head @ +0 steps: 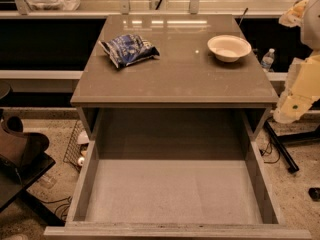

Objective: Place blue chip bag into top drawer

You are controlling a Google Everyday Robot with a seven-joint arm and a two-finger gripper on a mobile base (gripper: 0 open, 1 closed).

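On counter (175,79) rear-left: blue chip bag (129,49), well apart from pincer (294,104) off right edge, open/closed can't tell. Prob light, crinkly, slippery foil; pinch across puffed mid-body. Top drawer (172,194) open below.

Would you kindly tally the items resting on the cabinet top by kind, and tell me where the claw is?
Chip bags: 1, the blue chip bag
Bowls: 1, the white bowl
Total: 2
The claw hangs right of the cabinet, apart from both items; the top drawer is open.
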